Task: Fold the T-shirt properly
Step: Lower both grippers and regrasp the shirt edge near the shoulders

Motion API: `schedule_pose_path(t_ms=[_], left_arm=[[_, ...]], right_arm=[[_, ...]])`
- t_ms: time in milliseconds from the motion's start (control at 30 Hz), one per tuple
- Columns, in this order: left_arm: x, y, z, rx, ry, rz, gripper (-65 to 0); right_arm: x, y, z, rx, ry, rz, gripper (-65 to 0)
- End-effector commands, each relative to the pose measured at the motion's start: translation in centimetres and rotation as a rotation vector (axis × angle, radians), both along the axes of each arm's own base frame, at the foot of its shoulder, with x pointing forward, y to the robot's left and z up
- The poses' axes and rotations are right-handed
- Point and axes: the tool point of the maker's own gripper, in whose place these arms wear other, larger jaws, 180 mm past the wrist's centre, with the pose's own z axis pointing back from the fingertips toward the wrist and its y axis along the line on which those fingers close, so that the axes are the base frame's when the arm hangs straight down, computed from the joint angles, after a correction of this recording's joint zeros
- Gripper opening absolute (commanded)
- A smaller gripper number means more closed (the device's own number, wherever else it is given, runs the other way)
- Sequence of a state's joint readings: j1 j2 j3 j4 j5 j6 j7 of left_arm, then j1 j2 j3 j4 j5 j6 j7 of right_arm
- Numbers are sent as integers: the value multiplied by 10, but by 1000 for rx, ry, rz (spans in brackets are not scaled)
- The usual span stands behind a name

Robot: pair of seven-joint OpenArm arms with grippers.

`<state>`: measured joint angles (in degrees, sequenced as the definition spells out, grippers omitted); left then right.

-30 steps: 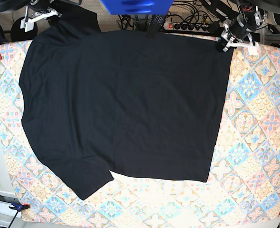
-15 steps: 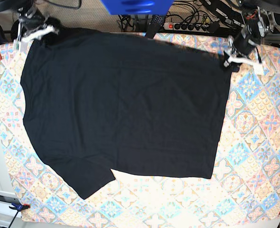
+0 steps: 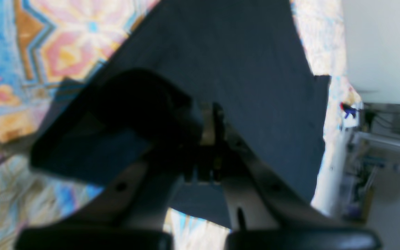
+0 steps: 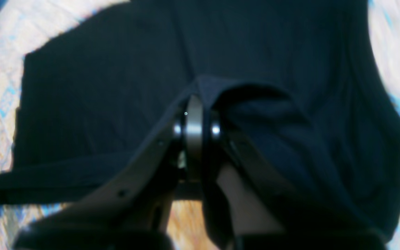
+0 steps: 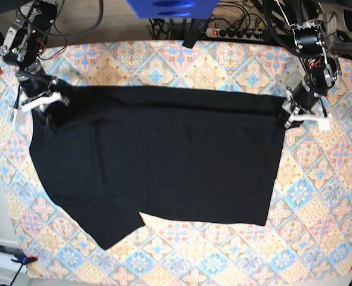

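Black T-shirt (image 5: 158, 155) across patterned tablecloth (image 5: 319, 196)

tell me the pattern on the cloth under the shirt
Colourful diamond tiles on the tablecloth, clearest in the base view.

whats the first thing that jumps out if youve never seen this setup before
A big black T-shirt covers most of the middle of a bright patterned tablecloth, one sleeve pointing toward the near-left corner. The far edge is pinched at both ends: the right gripper holds the far-left corner and the left gripper the far-right corner, fingers shut on the cloth. Cables lie at the near-left edge of the table.
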<state>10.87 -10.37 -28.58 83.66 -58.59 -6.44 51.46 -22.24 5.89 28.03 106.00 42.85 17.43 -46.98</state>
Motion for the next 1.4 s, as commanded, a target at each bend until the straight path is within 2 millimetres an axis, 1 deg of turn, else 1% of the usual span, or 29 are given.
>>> schedule_pose_path(t_ms=[0,67,133,233,333,433,500,533,600,667,733,767,800,867,900,967,1000,1067,1133,1267,1367], left_arm=[[15,2,7,-4,-37,-2,-650],[25,-5,-2,-35,-23,-6,-650],[37,-11,-7,-58,-16,-11,-650],[52,-11,-6,-37,-19,-19,-650],[67,-17,-1,-1,-28,-35,-650],[74,-15,1,43,-27,-46,-650],[76,-13,0,57,-30,-34,-650],[76,-12,-4,53,-21,-26,-650],[77,-13,-15,29,4,-14,-650],[74,-14,-26,8,34,-8,-650],[70,-14,-28,4,43,-9,-611],[69,-15,-29,3,48,-13,-566],[67,-16,-30,-3,58,-26,-519],[64,-21,-31,-23,80,-54,-399],[62,-22,-28,-23,82,-68,-349],[51,-22,-23,-7,75,-86,-254],[46,-21,-17,-3,58,-87,-234],[35,-20,-6,-15,21,-78,-237],[16,-16,-2,-40,12,-54,-267],[-18,-16,-15,-97,53,-24,-337],[-30,-15,-22,-99,81,-15,-370]], right_arm=[[9,-7,6,-18,-27,-9,-650],[20,-9,-2,-21,-17,-16,-650],[32,-4,-14,-18,6,-2,-650],[47,3,-28,-14,36,18,-650],[62,9,-35,21,38,26,-650],[76,10,-39,48,39,18,-650],[83,10,-42,65,41,13,-650],[87,10,-42,73,41,11,-646],[90,10,-42,78,38,9,-612],[89,10,-42,73,38,10,-560],[90,7,-35,60,23,9,-505],[88,2,-30,36,14,12,-476],[82,2,-30,23,20,19,-455],[73,2,-23,-5,10,28,-416],[68,1,-20,-19,7,31,-405],[54,1,-13,-54,4,43,-392],[47,-1,-9,-77,5,53,-394],[33,0,-5,-111,11,71,-395],[18,3,-4,-130,25,85,-395],[-7,5,-14,-135,79,95,-395],[-12,5,-17,-135,94,96,-395]])
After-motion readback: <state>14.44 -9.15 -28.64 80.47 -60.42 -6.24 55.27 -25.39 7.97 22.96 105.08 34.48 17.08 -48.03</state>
